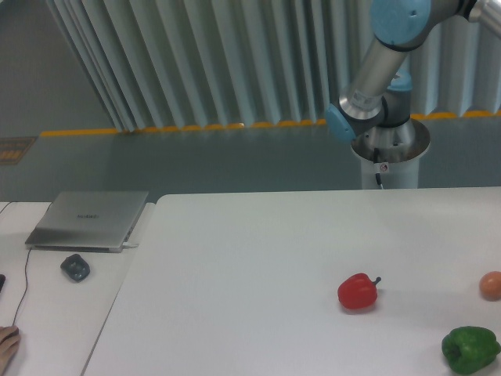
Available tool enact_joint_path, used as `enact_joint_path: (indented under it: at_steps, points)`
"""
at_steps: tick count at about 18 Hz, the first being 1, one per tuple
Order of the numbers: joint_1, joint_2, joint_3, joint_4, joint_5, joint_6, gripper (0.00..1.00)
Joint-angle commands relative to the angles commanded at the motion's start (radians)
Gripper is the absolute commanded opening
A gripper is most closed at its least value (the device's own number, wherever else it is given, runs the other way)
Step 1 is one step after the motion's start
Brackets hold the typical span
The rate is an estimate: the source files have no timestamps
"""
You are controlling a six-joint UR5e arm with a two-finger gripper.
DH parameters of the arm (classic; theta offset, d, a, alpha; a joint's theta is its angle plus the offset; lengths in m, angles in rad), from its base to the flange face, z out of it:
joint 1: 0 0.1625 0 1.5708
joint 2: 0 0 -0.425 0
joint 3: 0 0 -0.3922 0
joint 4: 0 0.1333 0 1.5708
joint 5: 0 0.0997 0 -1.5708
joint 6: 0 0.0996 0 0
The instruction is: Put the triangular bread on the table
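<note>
The triangular bread is out of view. The large white table point(250, 266) fills the lower part of the camera view. Only the arm's lower links point(376, 70) show, rising from the pedestal behind the table's far right and leaving the frame at the top right. The gripper itself is outside the picture.
A red bell pepper point(358, 291) lies right of centre on the table. A green bell pepper point(470, 349) sits at the front right, and a small round orange-pink fruit point(491, 285) at the right edge. On the adjoining desk lie a grey laptop point(88, 219) and a mouse point(75, 267).
</note>
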State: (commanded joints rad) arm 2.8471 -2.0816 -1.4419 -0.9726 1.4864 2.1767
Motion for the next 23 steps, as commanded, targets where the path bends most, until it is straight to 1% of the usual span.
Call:
enact_joint_path:
  at_steps: [3,4,5,6,8,9,10,11,12,15,18,20,21,22,23]
  points:
    - [0.0,-0.006,0.0,0.012,0.0,0.002,0.84]
    - [0.0,-0.006,0.0,0.017,0.0,0.002,0.76]
    - [0.0,-0.008,-0.002,0.018,0.0,-0.002,0.62]
    - [0.0,-0.006,-0.002,0.017,-0.002,-0.002,0.6]
    - [0.0,-0.008,-0.003,0.018,0.0,-0.009,0.46]
    - [-0.002,-0.009,-0.003,0.018,0.0,-0.012,0.32]
    - [-0.002,-0.009,-0.003,0.018,-0.002,-0.012,0.26]
    - [-0.002,-0.009,-0.003,0.018,-0.002,-0.014,0.15]
    - [0.0,-0.011,-0.003,0.018,-0.005,-0.015,0.0]
    - [0.0,-0.009,-0.003,0.018,-0.005,-0.018,0.0]
    - [0.0,-0.005,0.001,0.017,-0.005,-0.054,0.0]
    - [0.002,0.021,0.002,0.009,-0.027,-0.116,0.0]
    - [0.005,0.04,0.002,0.005,-0.058,-0.144,0.0]
    - [0.008,0.052,0.0,-0.009,-0.073,-0.162,0.0]
    - [0.009,0.07,0.0,-0.037,-0.09,-0.185,0.0]
